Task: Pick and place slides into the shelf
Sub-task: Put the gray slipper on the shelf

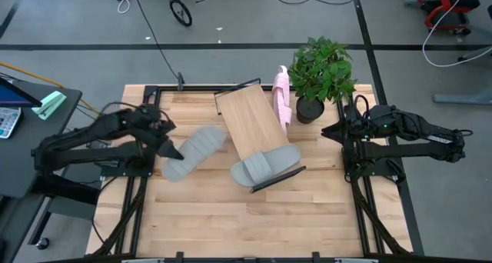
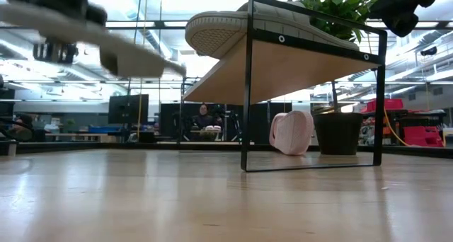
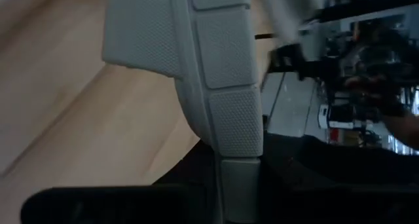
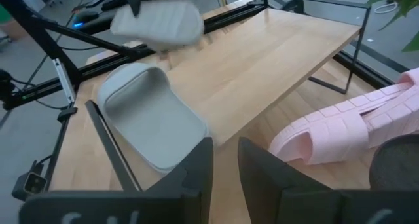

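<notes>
My left gripper [image 1: 171, 148] is shut on a grey slide [image 1: 194, 151], held in the air left of the shelf [image 1: 247, 118]; the low view shows it blurred, high up [image 2: 92, 37]. A second grey slide [image 1: 265, 166] lies sole down on the shelf's near end, by the black lip. A pink slide [image 1: 283, 100] stands on its edge on the table between the shelf's far right side and the plant pot. My right gripper [image 4: 226, 162] hovers right of the shelf, open by a narrow gap, with nothing between its fingers. My left gripper holds the grey slide near one end [image 3: 239, 181], coming at it from the table's left side and slanting down. The slide's textured sole [image 3: 222, 60] faces the wrist camera. It reaches out from the fingers toward the shelf, lifted clear of the table. The gripper hides the pinch itself.
A potted plant [image 1: 321, 72] stands at the far right beside the pink slide. The shelf stands raised on its thin black frame [image 2: 246, 93], slanting across the table's middle. Bare plank tabletop [image 1: 231, 217] lies toward the near edge.
</notes>
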Tool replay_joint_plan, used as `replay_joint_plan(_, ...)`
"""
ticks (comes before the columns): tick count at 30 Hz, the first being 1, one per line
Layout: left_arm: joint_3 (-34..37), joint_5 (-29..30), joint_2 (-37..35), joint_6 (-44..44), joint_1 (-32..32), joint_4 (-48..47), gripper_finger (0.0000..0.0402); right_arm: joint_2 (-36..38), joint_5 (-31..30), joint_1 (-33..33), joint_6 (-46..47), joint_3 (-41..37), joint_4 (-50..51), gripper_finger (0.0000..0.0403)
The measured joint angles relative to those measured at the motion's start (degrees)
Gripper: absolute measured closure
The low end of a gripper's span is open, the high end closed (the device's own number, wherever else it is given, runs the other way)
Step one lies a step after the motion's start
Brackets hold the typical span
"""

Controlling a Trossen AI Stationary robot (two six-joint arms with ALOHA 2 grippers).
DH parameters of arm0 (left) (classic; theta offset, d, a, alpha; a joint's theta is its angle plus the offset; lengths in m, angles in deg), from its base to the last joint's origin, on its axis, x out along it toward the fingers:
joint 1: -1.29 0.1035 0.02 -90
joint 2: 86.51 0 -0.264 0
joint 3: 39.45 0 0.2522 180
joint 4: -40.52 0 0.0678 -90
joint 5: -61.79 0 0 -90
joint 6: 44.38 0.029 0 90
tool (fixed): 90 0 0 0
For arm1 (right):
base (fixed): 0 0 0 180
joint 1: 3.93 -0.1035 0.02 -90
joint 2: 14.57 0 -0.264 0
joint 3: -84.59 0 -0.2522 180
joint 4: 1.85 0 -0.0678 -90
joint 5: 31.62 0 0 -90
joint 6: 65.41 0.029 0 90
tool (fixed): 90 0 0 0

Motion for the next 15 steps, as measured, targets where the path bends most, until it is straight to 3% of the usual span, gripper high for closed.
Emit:
replay_joint_plan(5, -10.58, 5.75, 0.29, 0.74, -0.8, 0.35, 0.033, 0.0, 2.17, 0.01, 0.59, 0.0, -1.67, 0.0325)
replay_joint_plan(9, -15.18, 11.41, 1.93, 3.71, -0.78, 2.83, 0.0332, -0.03, 4.53, 0.0, 0.64, -0.02, -9.04, 0.0324)
replay_joint_plan(15, -15.49, 12.13, 6.91, 6.89, -0.78, 20.72, 0.0332, -1.04, 4.69, 0.0, 1.23, -0.02, -23.31, 0.0323)
